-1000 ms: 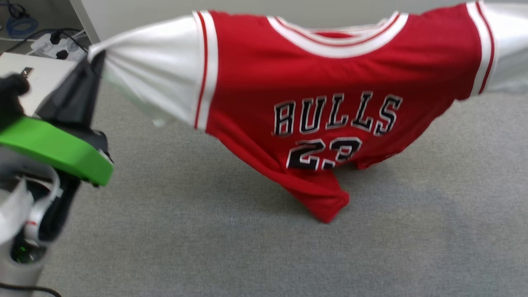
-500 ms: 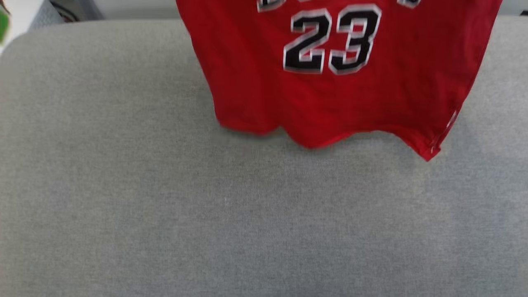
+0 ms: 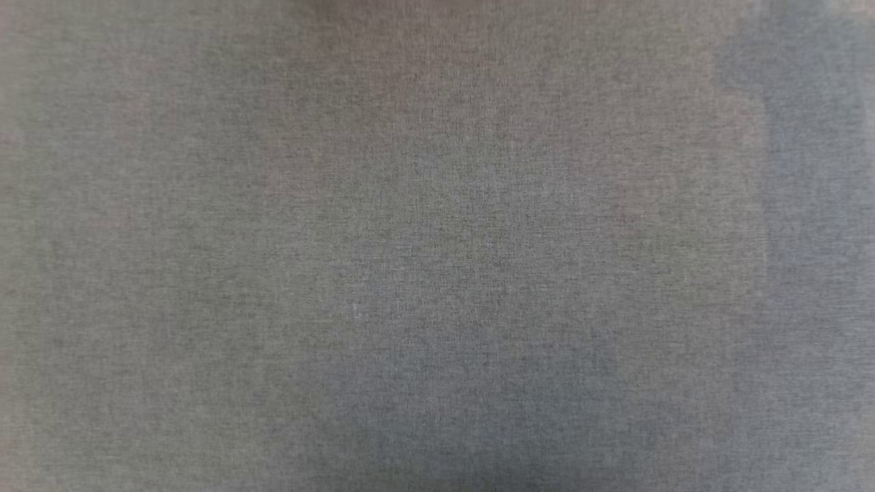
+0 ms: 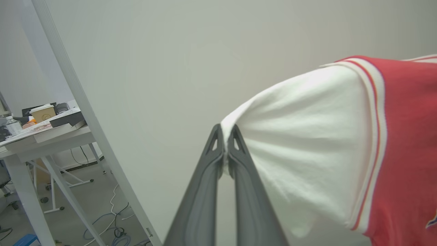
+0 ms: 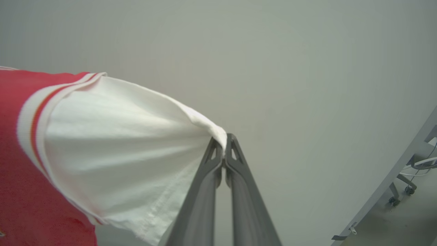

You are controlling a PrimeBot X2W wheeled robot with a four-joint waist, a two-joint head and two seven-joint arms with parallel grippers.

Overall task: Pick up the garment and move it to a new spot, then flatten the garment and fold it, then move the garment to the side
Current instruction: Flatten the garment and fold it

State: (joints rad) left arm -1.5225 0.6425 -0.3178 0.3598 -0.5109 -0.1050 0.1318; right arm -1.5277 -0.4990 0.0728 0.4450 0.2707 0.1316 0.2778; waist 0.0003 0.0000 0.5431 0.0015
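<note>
Grey cloth bench below head camera: landing spot. Garment hangs aloft, stretched between arms. Left end effector pinched tight on white sleeve, right end effector likewise on other sleeve. Advice: sleeves level, taut; lower hem first, then lay chest flat.

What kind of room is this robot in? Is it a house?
More likely a lab or office workroom than a house: a cluttered white desk with a paper cup, loose cables on the floor, plain pale wall.
</note>
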